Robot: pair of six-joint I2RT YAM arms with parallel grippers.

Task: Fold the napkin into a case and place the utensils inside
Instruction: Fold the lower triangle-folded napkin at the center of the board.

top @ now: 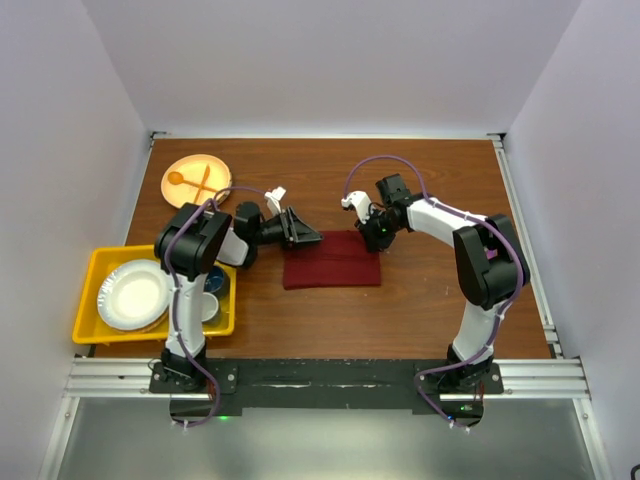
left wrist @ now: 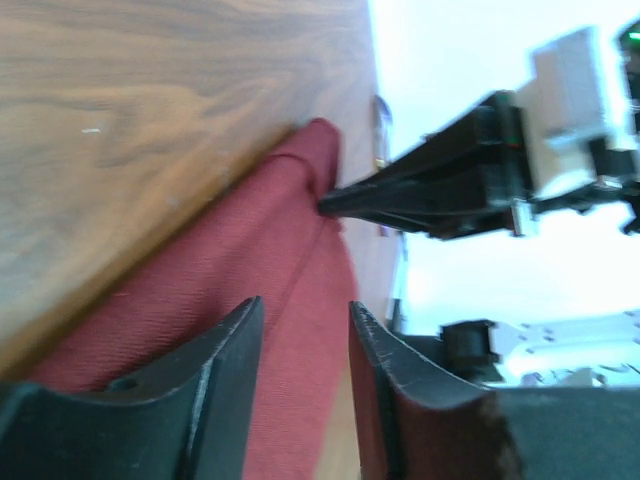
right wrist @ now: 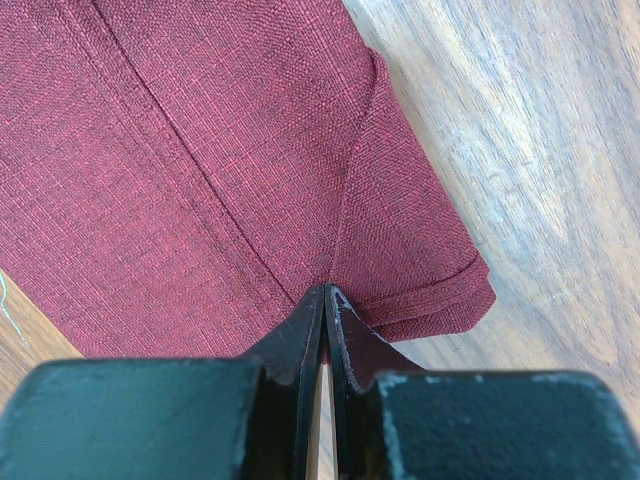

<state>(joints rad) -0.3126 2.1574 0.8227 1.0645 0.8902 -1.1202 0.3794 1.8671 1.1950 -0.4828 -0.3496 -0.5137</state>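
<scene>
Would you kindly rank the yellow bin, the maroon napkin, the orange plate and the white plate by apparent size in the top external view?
1. yellow bin
2. maroon napkin
3. white plate and orange plate: these look much alike, so I leave them tied.

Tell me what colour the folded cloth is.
The cloth is plain dark red, clearest in the right wrist view.

napkin (right wrist: 180, 150) cropped upper-left, left arm (top: 190, 248) overlapping tray (top: 85, 305)
</scene>
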